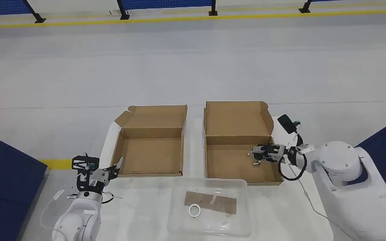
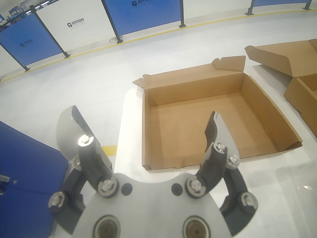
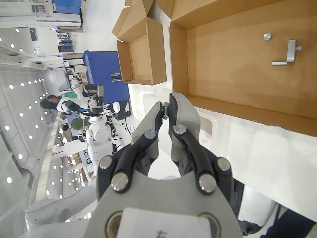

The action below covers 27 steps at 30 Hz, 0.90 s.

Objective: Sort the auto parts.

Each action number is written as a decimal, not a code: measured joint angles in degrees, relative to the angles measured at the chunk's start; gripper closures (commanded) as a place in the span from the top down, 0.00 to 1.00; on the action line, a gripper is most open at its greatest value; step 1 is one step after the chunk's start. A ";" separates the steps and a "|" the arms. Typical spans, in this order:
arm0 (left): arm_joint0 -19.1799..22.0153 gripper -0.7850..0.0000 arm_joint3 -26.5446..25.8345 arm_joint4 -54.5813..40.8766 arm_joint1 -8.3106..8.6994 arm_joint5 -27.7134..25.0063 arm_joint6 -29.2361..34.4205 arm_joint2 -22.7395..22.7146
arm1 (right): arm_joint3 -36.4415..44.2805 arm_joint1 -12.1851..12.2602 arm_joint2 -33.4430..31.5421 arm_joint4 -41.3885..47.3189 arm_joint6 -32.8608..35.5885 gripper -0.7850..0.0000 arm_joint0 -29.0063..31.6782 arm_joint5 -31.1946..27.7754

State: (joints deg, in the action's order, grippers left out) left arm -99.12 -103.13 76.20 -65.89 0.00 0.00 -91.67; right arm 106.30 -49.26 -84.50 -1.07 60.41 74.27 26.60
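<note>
- The clear tray (image 1: 178,224) sits nearest the robot. It holds the parts that wait to be sorted. I can see a white ring (image 1: 194,210) in it, lying beside a brown card sheet (image 1: 211,202).
- The left gripper (image 2: 142,122) hangs off the tray's left end. Its fingers are spread wide and hold nothing. I think it waits like that so it is ready to grab a part.
- The right gripper (image 3: 166,102) is up in the air, just past the tray's far right corner. Its fingers are pinched tight on a little bolt (image 3: 165,111). The bolt is tiny, so it sits right at the fingertips, where it is less likely to slip out.
- The left box (image 2: 195,87) lies just past the tray's far side, toward the left. Its lid is folded back so parts can drop in. I see nothing in it.
- The right box (image 3: 223,80) lies just past the tray's far side, toward the right. Its lid is folded back too.
- Farther from the tray, on the floor of the right box, lie a second bolt (image 3: 267,36) and a bent metal piece (image 3: 291,50). They are near each other but not touching.
- I think the held bolt goes there, with the other metal parts. The gripper only needs to let go.
</note>
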 measured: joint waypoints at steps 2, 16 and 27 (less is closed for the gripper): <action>0.00 1.00 0.00 0.00 0.00 0.00 0.00 0.00 | 0.07 0.00 -0.18 0.13 0.00 0.00 0.18 -0.01; 0.00 1.00 0.00 0.00 0.00 0.00 0.00 0.00 | -1.81 -0.28 9.18 -15.05 -2.81 0.00 -6.41 6.61; 0.00 1.00 0.00 0.00 0.00 0.00 0.00 0.00 | -15.18 -4.28 29.77 -28.55 -1.05 0.00 -23.08 12.97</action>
State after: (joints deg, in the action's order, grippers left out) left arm -99.12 -103.13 76.20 -65.89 0.00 0.00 -91.67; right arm 91.12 -53.54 -54.74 -29.62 59.36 51.19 39.57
